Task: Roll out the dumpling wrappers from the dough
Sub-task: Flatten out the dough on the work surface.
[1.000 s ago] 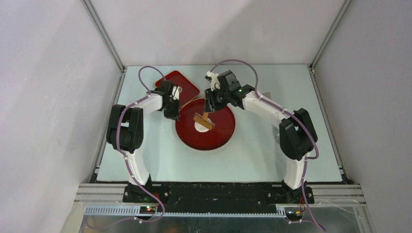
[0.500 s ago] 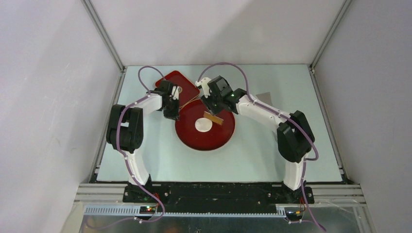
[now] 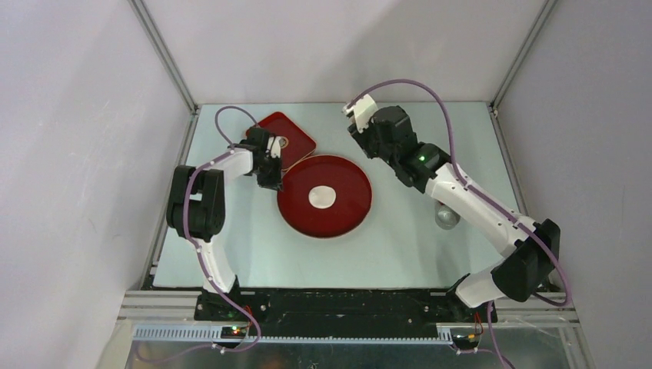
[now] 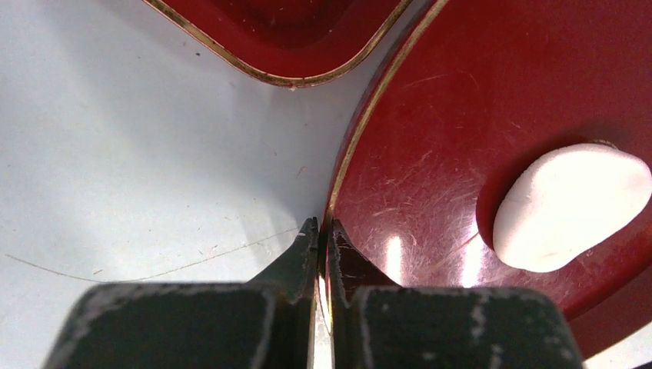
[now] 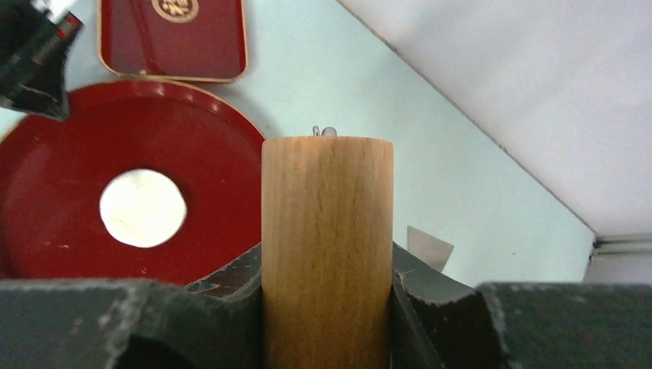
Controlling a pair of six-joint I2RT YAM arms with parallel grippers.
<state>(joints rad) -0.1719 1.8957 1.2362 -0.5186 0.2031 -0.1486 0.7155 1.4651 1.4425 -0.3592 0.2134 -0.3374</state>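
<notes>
Left gripper (image 4: 323,231) is clamping onto the rim of the round red plate (image 3: 307,231). Jaws are nearly together, with the plate's gold edge sandwiched between the two black fingertips (image 4: 296,257) at the plate's left side. Left arm is reaching in from the left, its wrist sitting between the plate and the square red tray (image 3: 298,132).

Right gripper (image 5: 327,269) is grasping a wooden rolling pin (image 5: 327,207), a roller on a wire frame with a wooden handle. Fingers are hugging it on both sides and the wood is sticking out past them in the wrist view. From the top, that gripper is hanging over the far part of the table (image 3: 430,254), right of the square tray and beyond the plate's far-right edge, not touching the plate. The pin itself is not showing clearly from the top.

Dumpling wrapper (image 3: 323,197) is lying flat on the round plate, near its middle. It is white, roughly round, and a bit oval in the left wrist view. It is lying well apart from the pin and apart from the left fingertips too, with bare red plate between them.

Square tray is sitting just beyond the plate's far-left edge, with a gold emblem (image 5: 175,8) in it. Cannot tell whether tray and plate are touching. A small clear rounded object (image 3: 446,217) is sitting on the table right of the plate, by the right forearm. A small grey flat patch (image 5: 429,247) is lying on the table near the pin.
</notes>
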